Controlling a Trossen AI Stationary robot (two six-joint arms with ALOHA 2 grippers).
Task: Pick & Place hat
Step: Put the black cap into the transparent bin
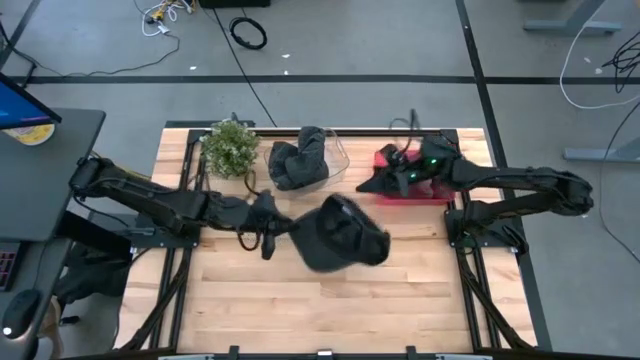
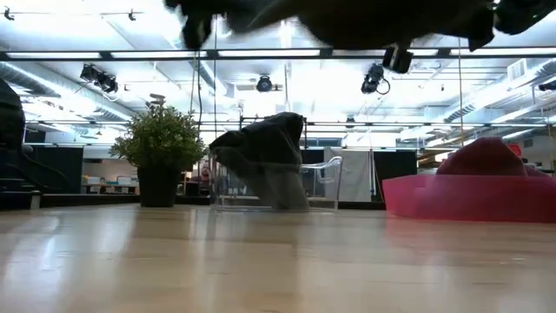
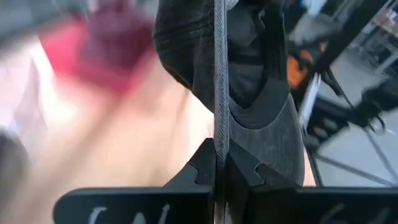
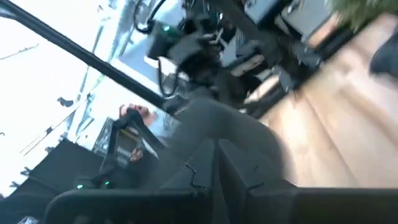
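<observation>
We see left claw [image 1: 283,226] clamped on hat [image 1: 342,234], hat hanging right of it; right claw [image 1: 385,183] shut, far right.

On the bench [image 1: 300,300], a plant [image 1: 230,148] stands at the back left, a clear bin [image 1: 338,152] beside it holds a hat [image 1: 300,160], and a tray [image 1: 400,190] lies right of that bin.
</observation>
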